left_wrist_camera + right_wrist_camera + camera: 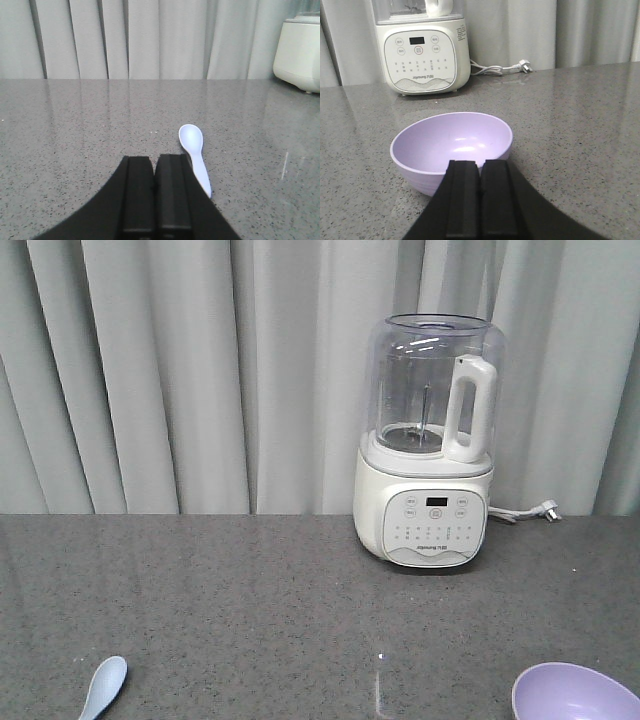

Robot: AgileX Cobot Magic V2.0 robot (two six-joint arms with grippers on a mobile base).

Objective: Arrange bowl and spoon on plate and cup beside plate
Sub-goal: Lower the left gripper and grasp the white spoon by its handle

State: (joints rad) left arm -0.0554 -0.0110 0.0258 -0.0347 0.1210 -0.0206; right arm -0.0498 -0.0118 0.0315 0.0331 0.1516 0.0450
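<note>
Two of the task's four things are in view, and neither the plate nor the cup appears in any view. The spoon [194,155] lies flat on the grey bench [250,600] toward its near left part, scoop pointing to the back edge and handle toward the robot. The left gripper [155,162] hangs on the robot's side and to the left of the handle, with its fingers pressed together and nothing between them. That suits a waiting pose more than a grasp, since the jaws would have to spread before taking the thin handle.

The bowl [452,145] sits upright and empty toward the near right part of the bench. The right gripper [481,165] is raised off the bench and short of its near rim, also closed and empty. Its line looks set for pinching the rim once it is opened.

The middle of the bench between spoon and bowl shows bare, giving both arms room to travel inward. A white blender [430,440] stands by the back edge on the right, with its cord and plug [545,510] trailing further right. Both are well apart from the bowl, so a lift should clear them.
</note>
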